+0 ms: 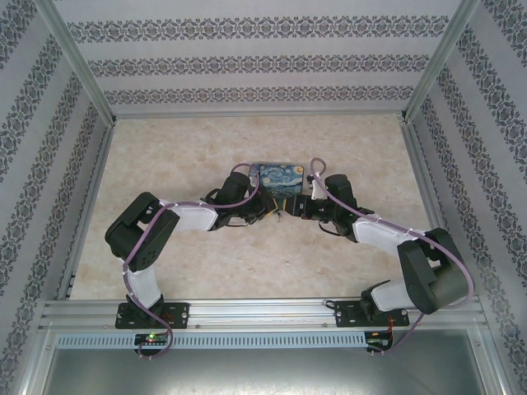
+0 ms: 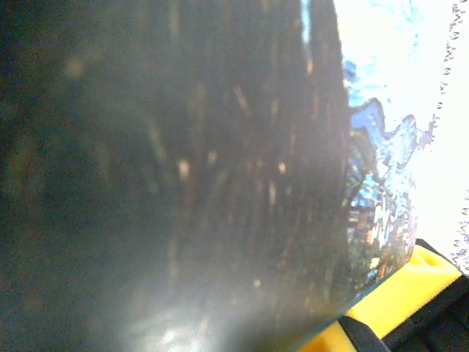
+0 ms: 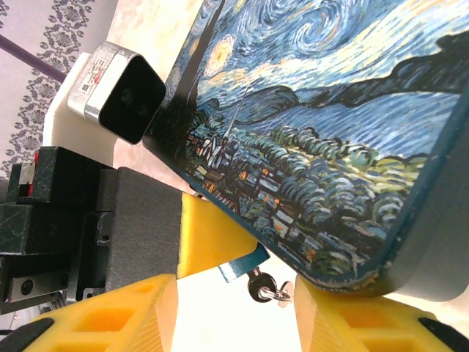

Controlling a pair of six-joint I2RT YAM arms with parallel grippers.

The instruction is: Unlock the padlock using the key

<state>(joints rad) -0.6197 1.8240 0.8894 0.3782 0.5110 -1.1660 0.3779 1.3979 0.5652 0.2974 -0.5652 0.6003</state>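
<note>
A dark rectangular tin (image 1: 278,176), its lid printed with a swirling blue-and-yellow starry-night picture over a small village, lies flat near the middle of the pale, marbled bench (image 1: 189,148); its corners are rounded and its side wall is dark. Walls (image 1: 263,58) papered white with bands of grey floral pattern close in the bench on three sides, with bare metal posts (image 1: 78,62) at the back corners. A ribbed aluminium rail (image 1: 263,311) runs along the near edge.

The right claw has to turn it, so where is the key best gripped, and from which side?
I'd grip the key by its exposed head, the part clear of the padlock in the left claw. Approach from the right claw's side; its open fingers flank that head.
</note>
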